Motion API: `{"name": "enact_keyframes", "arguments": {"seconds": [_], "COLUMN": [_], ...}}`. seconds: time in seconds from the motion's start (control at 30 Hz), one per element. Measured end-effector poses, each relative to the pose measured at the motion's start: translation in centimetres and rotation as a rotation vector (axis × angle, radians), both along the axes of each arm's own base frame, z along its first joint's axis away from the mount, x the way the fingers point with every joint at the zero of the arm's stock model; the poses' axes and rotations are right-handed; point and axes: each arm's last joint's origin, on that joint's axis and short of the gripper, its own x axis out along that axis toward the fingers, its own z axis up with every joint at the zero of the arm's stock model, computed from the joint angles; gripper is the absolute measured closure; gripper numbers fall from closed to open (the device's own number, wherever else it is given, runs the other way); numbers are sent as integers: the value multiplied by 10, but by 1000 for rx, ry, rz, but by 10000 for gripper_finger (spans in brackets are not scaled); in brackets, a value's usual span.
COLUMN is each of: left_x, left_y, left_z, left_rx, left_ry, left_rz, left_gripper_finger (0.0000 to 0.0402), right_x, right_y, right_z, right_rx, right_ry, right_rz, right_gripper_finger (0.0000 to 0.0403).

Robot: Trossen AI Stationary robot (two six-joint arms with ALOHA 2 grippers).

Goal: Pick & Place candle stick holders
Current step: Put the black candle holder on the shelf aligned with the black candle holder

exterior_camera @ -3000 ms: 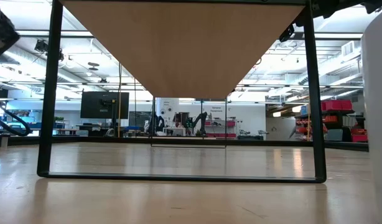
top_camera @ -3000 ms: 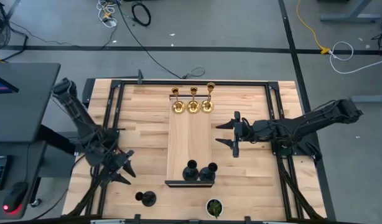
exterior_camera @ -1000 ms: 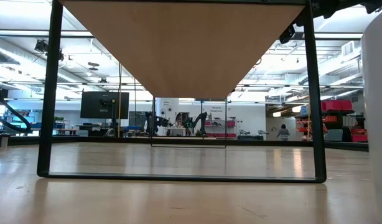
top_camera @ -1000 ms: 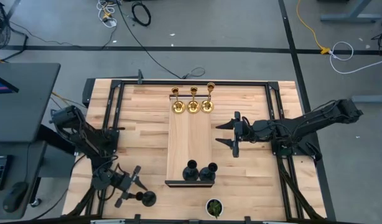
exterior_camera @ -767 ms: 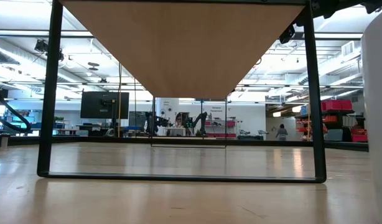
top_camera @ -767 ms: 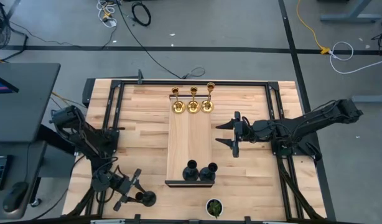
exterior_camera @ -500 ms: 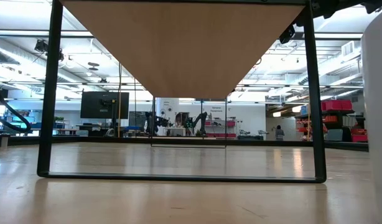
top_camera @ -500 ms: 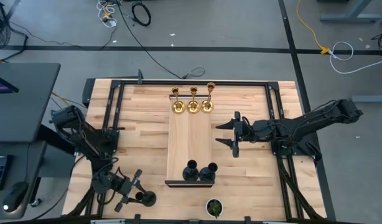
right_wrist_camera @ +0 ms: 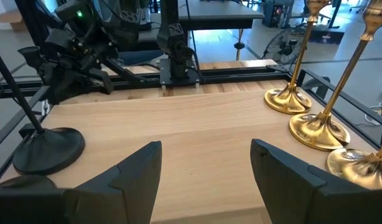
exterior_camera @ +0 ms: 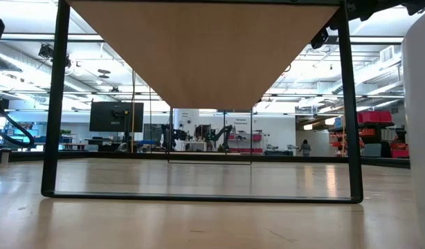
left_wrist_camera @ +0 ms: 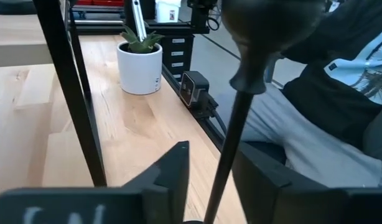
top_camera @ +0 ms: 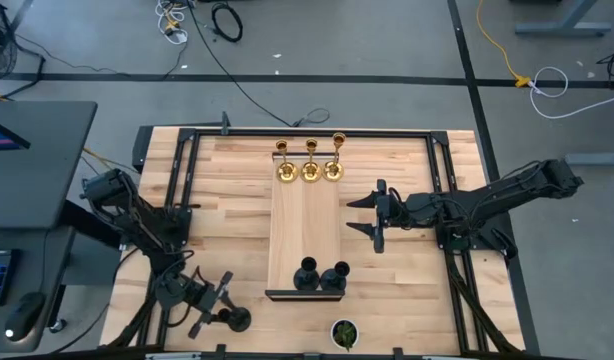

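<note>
One matte black candle stick holder (top_camera: 237, 318) stands on its round base near the table's near-left edge. My left gripper (top_camera: 220, 307) is open, its fingers either side of that holder's thin stem (left_wrist_camera: 230, 143) without touching it. Two more black holders (top_camera: 319, 275) stand at the near end of the raised wooden board (top_camera: 305, 215). Three gold holders (top_camera: 310, 165) stand in a row at its far end and show in the right wrist view (right_wrist_camera: 318, 127). My right gripper (top_camera: 372, 215) is open and empty, right of the board.
A small pot with a green plant (top_camera: 344, 333) stands at the near edge; it looks white in the left wrist view (left_wrist_camera: 140, 62). A black frame (exterior_camera: 59, 104) carries the board. A seated person (left_wrist_camera: 340, 106) shows beyond the table edge.
My left gripper has edged a little toward the table's near edge, closing in on the lone black holder, and has stayed open. The holder has not moved.
</note>
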Motion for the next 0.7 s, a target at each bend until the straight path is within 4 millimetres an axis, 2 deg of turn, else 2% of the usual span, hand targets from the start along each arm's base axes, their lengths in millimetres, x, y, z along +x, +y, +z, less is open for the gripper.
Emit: {"name": "enact_keyframes", "arguments": {"seconds": [0.3, 0.5, 0.7], "left_x": [0, 0, 1], "left_y": [0, 1, 2], "left_z": [0, 0, 1], "left_rx": [15, 17, 1], "left_ry": [-5, -8, -19], "left_rz": [5, 44, 99], "left_gripper_finger": [387, 381, 391], "right_x": [0, 0, 0], "right_y": [0, 0, 0], "right_z": [0, 0, -1], "right_rx": [-1, -1, -2], "right_ry": [2, 4, 9], "right_rz": [0, 0, 0], "right_gripper_finger": [158, 158, 158]}}
